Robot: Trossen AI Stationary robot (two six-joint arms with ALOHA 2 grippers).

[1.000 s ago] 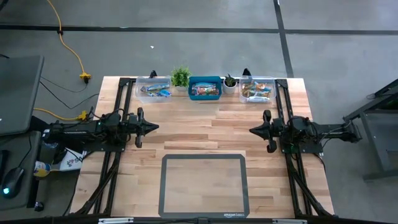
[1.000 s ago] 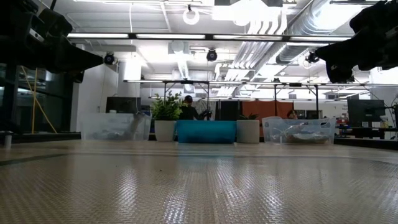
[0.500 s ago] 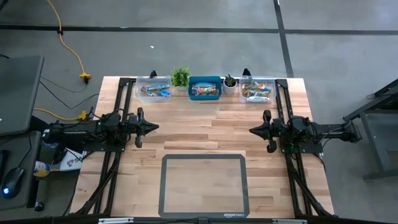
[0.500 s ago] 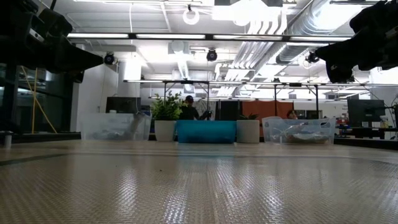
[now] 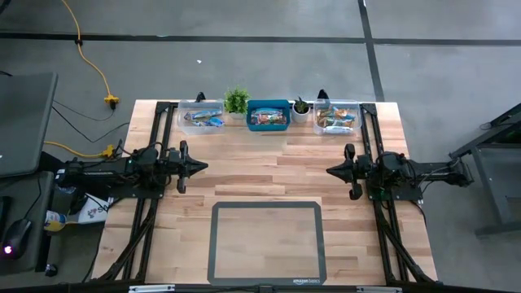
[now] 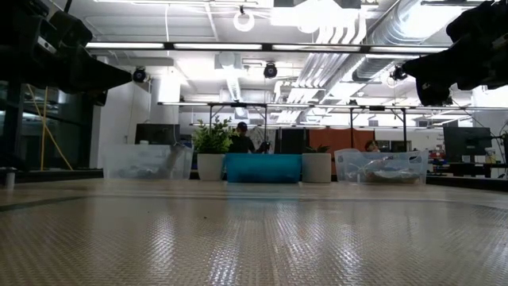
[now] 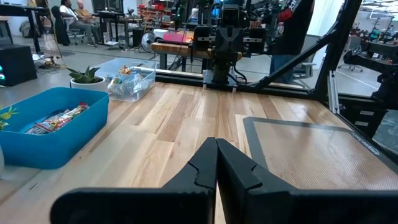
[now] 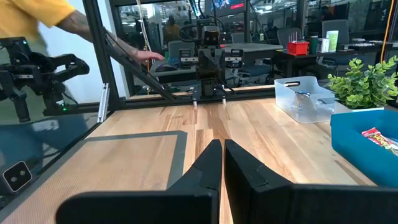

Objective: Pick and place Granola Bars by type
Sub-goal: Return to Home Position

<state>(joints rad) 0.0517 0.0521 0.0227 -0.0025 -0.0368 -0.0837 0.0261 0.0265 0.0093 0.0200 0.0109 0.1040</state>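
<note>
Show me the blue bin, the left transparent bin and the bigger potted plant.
blue bin (image 6: 263, 168): low view, front wall.
left transparent bin (image 6: 147, 162): low view, front wall.
bigger potted plant (image 5: 237, 100): high view, leaves.

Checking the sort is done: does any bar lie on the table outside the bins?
No, the high view shows bars only inside the left clear bin, blue bin and right clear bin.

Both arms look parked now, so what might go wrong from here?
The left gripper and right gripper wait shut.
1. A person's hand is outside the table frame; if it reaches in, any fresh arm motion might strike it.
2. The taller plant stands close between the left clear bin and blue bin; a reach there might topple it.
</note>
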